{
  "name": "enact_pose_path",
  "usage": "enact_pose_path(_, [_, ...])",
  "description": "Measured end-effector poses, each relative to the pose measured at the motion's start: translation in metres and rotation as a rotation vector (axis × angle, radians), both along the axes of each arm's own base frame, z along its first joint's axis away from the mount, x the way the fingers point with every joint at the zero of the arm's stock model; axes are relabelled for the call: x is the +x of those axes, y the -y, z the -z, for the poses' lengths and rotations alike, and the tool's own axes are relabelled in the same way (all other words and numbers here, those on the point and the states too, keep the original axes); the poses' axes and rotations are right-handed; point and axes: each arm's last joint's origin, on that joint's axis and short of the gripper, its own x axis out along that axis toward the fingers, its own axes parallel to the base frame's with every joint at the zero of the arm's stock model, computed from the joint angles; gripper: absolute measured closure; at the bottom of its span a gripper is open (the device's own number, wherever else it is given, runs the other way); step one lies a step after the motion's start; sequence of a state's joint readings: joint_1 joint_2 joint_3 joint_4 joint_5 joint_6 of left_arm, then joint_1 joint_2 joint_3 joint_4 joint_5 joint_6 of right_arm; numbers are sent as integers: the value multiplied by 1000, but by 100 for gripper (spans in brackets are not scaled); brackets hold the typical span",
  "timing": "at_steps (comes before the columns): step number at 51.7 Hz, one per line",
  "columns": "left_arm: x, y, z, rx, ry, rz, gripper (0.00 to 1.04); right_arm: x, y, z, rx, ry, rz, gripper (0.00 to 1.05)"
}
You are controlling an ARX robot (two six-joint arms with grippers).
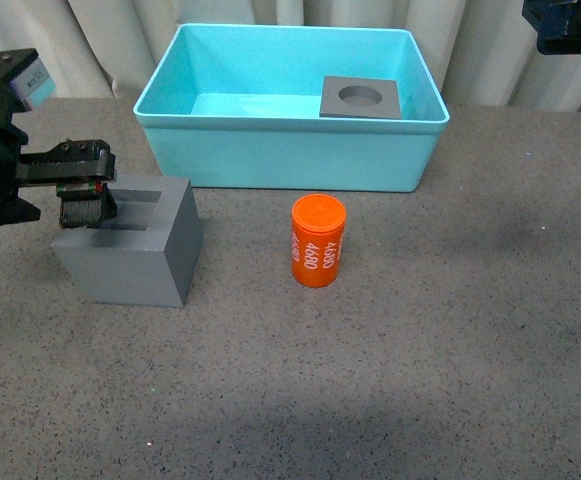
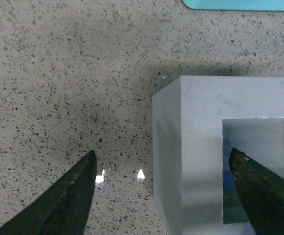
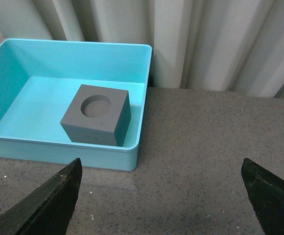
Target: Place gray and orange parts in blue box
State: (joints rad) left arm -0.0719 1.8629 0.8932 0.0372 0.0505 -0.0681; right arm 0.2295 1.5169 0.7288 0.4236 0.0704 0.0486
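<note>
The speckled gray counter carries everything. At its far side stands the blue box, and one gray cube (the one with the round hole in its top) already lies inside it, toward the right side. By that showing the task looks about a third done.

The other gray cube, with a square recess, sits on the counter near the box's left front corner but apart from it. The orange cylinder stands upright on the counter in front of the box, well clear of that cube. Both remain to be moved.

The left fingers are spread apart and straddle one wall of the cube on the counter, one outside it and one down in the recess, not yet pinching it. The right fingers are wide apart and empty, held high near the box's right end.

Counted: one box, two gray cubes, one orange cylinder.
</note>
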Motion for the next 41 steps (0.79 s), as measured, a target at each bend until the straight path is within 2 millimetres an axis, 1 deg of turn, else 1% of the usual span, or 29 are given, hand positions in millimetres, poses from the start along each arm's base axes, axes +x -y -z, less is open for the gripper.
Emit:
enact_pose_path(4, [2,1,1,-1,-6,10,36,0,0,0,0,0,0,10])
enact_pose_path(6, [2,2,0,1,-3,13,40,0,0,0,0,0,0,10])
enact_pose_path(7, [3,2,0,1,-3,13,43,0,0,0,0,0,0,10])
enact_pose_path(14, [4,4,0,-6,-9,26,59,0,0,0,0,0,0,10])
enact_pose_path(19, [5,5,-1,-16,-9,38,77,0,0,0,0,0,-1,10])
enact_pose_path(20, [5,5,-1,-15,-10,36,82,0,0,0,0,0,-1,10])
enact_pose_path(21, [5,5,-1,-19,-12,31,84,0,0,0,0,0,0,10])
enact_pose_path(26, [3,5,-8,-49,3,15,87,0,0,0,0,0,1,10])
enact_pose_path(29, [0,6,-19,-84,32,12,87,0,0,0,0,0,0,10])
enact_pose_path(36, [-7,14,-78,-132,247,-4,87,0,0,0,0,0,-1,10])
enact_pose_path(37, [-7,16,-90,-137,297,-10,87,0,0,0,0,0,-1,10])
enact_pose_path(38, [-5,17,-97,-142,329,-14,87,0,0,0,0,0,-1,10])
enact_pose_path(41, [-1,21,-110,-154,392,-13,87,0,0,0,0,0,-1,10])
